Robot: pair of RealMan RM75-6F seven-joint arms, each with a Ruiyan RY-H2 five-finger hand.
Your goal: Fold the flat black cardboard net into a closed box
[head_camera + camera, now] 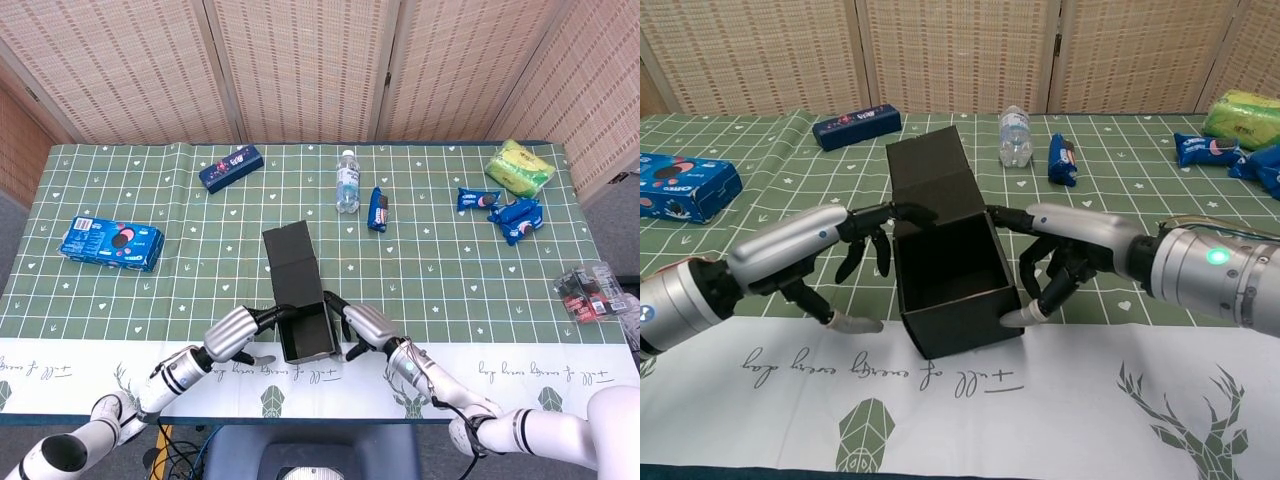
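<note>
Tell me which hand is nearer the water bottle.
Right. The right hand is at the black box's right side, below the water bottle; the left hand is farther left.

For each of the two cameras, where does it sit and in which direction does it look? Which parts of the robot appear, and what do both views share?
Head view: sits high, looks steeply down on the whole table; both forearms enter from the bottom edge.
Chest view: sits low at the table's near edge, looks forward across it toward the woven screens; both forearms show large.
Shared: the open black box, the left hand, the right hand, the water bottle.
</note>
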